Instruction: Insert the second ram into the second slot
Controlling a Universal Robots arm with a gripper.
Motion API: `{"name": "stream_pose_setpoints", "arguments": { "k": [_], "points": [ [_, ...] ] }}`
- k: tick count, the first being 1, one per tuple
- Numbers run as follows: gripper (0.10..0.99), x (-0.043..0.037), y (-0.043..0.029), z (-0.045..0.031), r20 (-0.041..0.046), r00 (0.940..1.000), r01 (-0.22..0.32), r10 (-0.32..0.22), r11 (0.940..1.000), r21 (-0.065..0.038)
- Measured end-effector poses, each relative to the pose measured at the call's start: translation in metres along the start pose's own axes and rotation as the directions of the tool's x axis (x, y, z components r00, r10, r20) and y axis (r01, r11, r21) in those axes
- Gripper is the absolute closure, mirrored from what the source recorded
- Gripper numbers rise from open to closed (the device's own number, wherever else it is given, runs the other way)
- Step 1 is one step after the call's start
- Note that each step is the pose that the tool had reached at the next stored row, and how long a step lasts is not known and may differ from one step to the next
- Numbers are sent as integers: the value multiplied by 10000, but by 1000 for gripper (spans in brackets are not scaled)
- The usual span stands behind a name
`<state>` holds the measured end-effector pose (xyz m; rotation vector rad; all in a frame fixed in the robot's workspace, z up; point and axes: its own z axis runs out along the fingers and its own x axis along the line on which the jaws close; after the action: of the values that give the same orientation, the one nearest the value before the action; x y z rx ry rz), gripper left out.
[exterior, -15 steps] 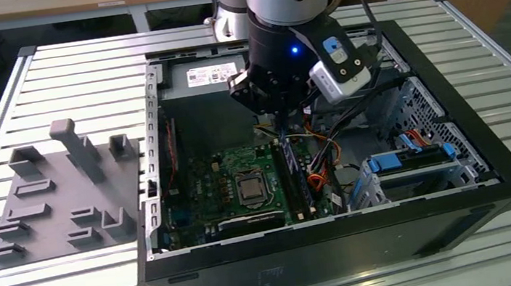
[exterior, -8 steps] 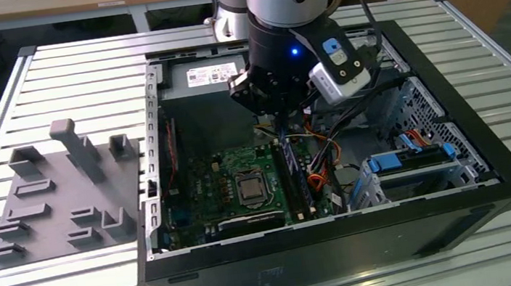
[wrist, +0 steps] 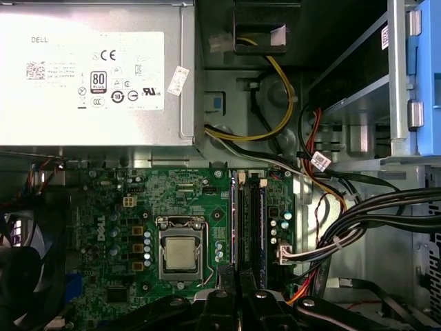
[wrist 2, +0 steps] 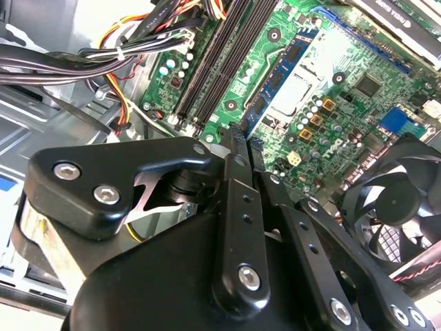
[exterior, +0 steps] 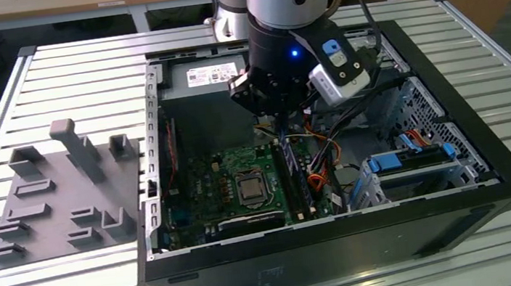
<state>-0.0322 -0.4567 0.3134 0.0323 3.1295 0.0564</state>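
Black gripper (wrist 2: 242, 140) fingers (wrist 2: 234, 193), pressed together, pinch the second ram (wrist 2: 277, 74). It hangs over the motherboard (exterior: 207, 185), right over the memory slots (wrist: 253, 221). Mid-frame in the exterior view, the open case (exterior: 348, 256) holds them, and cables (exterior: 321, 155) crowd the exterior view's right.

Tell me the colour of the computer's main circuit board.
Green; the flat rectangular motherboard shows best in the first wrist view.
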Motion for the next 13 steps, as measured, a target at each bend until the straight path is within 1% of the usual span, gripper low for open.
{"name": "stream_pose_setpoints", "arguments": {
  "k": [13],
  "points": [
    [949, 0, -1, 27, -2, 10000, 0, 0, 10000, 1]
  ]
}}
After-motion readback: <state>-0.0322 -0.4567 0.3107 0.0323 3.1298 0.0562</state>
